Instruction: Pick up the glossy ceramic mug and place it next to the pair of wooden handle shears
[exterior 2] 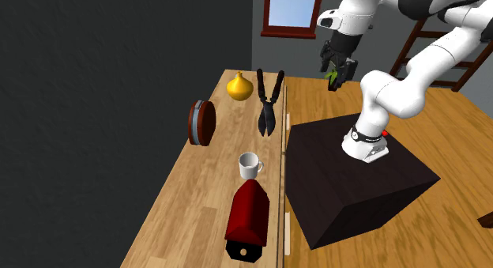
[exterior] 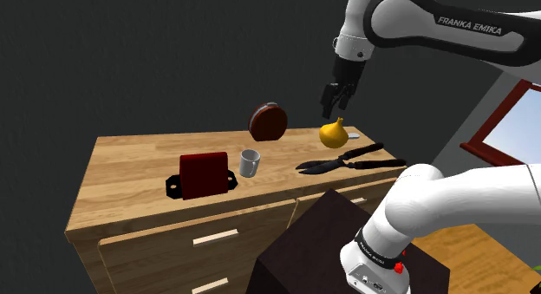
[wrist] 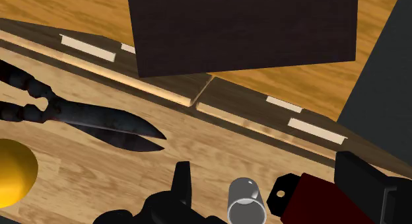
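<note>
**A:** Gripper (exterior: 336,100) status?
**B:** Up in the air in front of the wooden counter (exterior: 130,166), on the robot base's side. Open or closed, can't tell from here. The mug isn't in it.
**A:** Where's the mug?
**B:** Pale grey mug (exterior: 250,162) stands upright on the counter, just beside a dark red block (exterior: 205,173). It's well apart from the gripper.
**A:** And the shears?
**B:** Shears (exterior: 351,159) lie flat near the gourd, blade tips pointing toward the mug with bare counter between. A brown disc (exterior: 268,121) stands on edge behind the mug.
</note>
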